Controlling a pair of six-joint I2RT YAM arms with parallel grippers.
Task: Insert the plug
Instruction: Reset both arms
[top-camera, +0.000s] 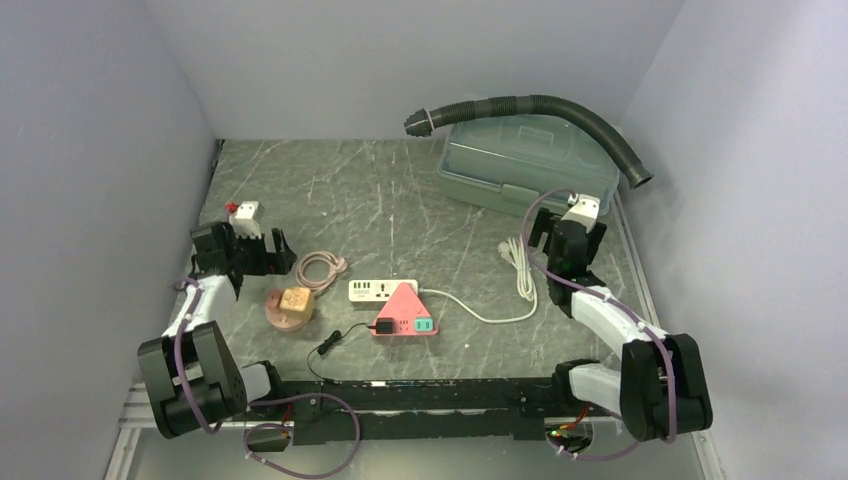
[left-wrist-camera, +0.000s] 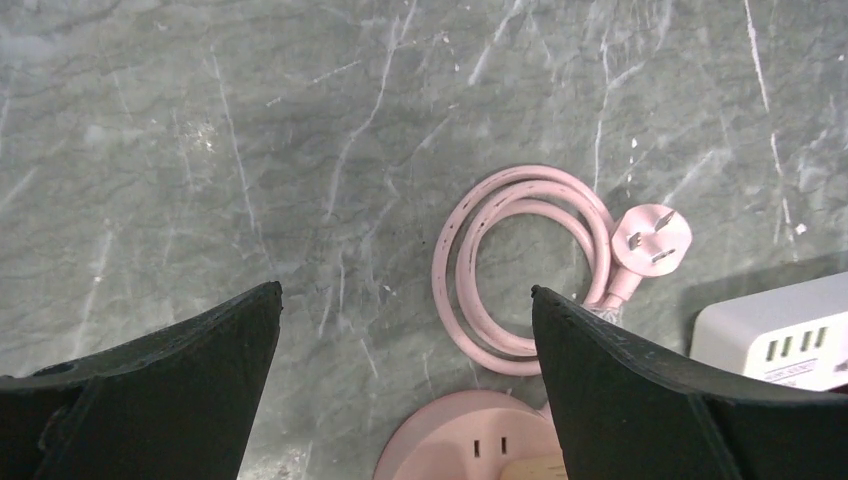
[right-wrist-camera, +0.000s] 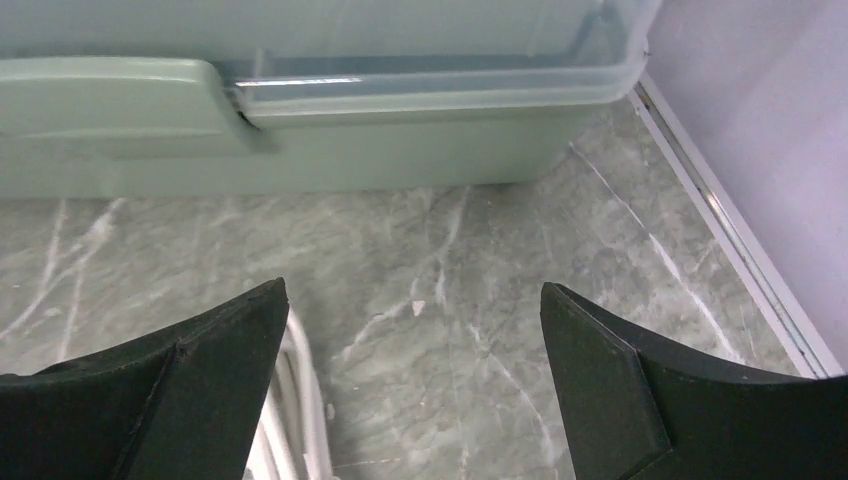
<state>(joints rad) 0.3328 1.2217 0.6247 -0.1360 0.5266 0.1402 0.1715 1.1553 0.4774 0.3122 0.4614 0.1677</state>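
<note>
The left gripper (left-wrist-camera: 405, 292) has its black fingers (left-wrist-camera: 180, 380) spread as wide as they go. They hold nothing and touch nothing, with mostly the marble-patterned table (left-wrist-camera: 150, 150) between them. At 2 o'clock from that gap lies a coiled pink cable (left-wrist-camera: 480, 300), its near side hidden under the right-hand finger. The plug (left-wrist-camera: 652, 238) rests on the table at 2 o'clock, just past the coil, pins facing the camera. At 6 o'clock a round pink socket (left-wrist-camera: 450, 445) is cut off by the lower edge and partly covered by the same finger. At 4 o'clock only a corner of a white power strip (left-wrist-camera: 780, 340) shows, and the print by its ports is too small to read.

The right gripper (right-wrist-camera: 413, 288) is equally wide apart and empty. At 7 o'clock a white cable (right-wrist-camera: 300, 420) slips out of sight behind its left-hand finger. At 12 o'clock a green storage box (right-wrist-camera: 400, 160) with a clear lid runs off the top edge.

From above, a black corrugated hose (top-camera: 530, 105) drapes over that box. A pink triangular power strip (top-camera: 405, 305) sits mid-table, at 4 o'clock from the coil. It carries a black adapter (top-camera: 384, 326), and its markings are illegible.
</note>
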